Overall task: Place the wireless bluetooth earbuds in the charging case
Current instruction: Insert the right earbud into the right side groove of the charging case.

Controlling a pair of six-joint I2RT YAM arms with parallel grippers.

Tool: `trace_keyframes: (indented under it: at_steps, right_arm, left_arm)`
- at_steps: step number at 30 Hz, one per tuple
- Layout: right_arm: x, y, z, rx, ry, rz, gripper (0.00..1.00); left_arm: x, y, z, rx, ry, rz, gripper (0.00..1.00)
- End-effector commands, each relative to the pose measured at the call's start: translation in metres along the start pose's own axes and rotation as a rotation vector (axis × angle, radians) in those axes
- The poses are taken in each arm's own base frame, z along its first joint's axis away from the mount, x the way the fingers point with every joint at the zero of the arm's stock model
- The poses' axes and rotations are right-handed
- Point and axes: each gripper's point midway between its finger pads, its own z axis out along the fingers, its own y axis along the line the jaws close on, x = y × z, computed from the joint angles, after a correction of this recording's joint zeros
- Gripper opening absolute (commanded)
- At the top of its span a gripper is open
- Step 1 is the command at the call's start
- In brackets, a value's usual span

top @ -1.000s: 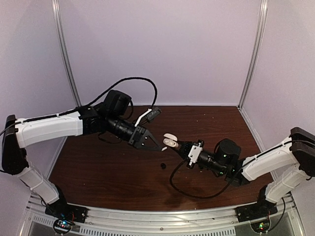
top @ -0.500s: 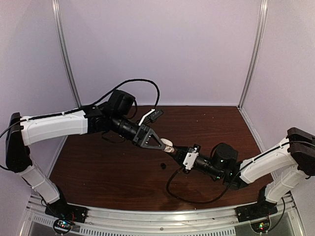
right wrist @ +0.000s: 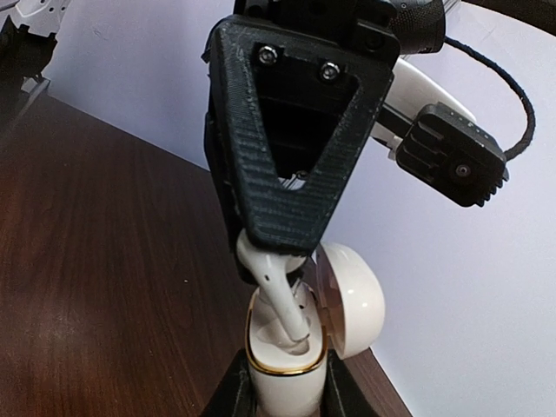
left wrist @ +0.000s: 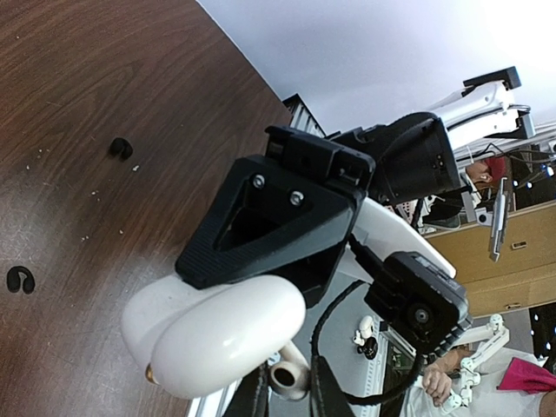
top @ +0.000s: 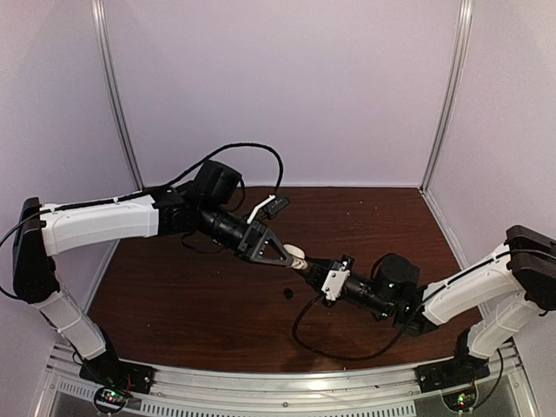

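My right gripper [right wrist: 287, 393] is shut on the white charging case [right wrist: 287, 382], held upright with its gold rim showing and its lid [right wrist: 352, 300] swung open. From above, my left gripper [right wrist: 274, 254] is shut on a white earbud [right wrist: 280, 300] whose stem reaches down into the case's opening. The left wrist view shows that earbud [left wrist: 291, 375] between my left gripper's [left wrist: 289, 393] fingers, beside the case [left wrist: 217, 339]. The two grippers meet above mid-table, left gripper [top: 287, 256] against case [top: 299, 257] and right gripper [top: 313, 267]. Two black earbuds [left wrist: 121, 148] [left wrist: 19, 279] lie on the table.
A small black earbud [top: 286, 293] lies on the brown table [top: 200, 304] just below the meeting grippers. The black-and-white object [top: 268, 207] on the left arm is its wrist camera mount. The right arm's cable [top: 304, 326] loops over the table.
The two grippers have come together: the left one moved right and down with the earbud, the right one moved left with the case. Little has shifted in the last half second.
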Motion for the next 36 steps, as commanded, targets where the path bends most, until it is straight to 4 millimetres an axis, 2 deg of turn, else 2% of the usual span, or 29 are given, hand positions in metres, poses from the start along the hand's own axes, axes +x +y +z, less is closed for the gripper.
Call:
trace_keyframes:
  at_steps: [1, 19, 31, 36]
  right_arm:
    - [-0.01, -0.008, 0.004, 0.039, -0.027, 0.008, 0.0]
    - [-0.008, -0.004, 0.005, 0.045, -0.003, -0.02, 0.0]
    - [-0.001, -0.002, 0.011, 0.09, 0.051, -0.043, 0.0]
    - [-0.005, -0.001, 0.01, 0.094, 0.029, -0.023, 0.0]
  left_arm:
    - [-0.007, -0.002, 0.001, -0.008, -0.01, 0.001, 0.07]
    - [-0.01, 0.009, 0.004, -0.062, -0.008, -0.044, 0.08]
    - [-0.007, 0.027, 0.008, -0.127, 0.01, -0.151, 0.13]
    - [-0.008, 0.034, 0.01, -0.153, 0.0, -0.19, 0.16]
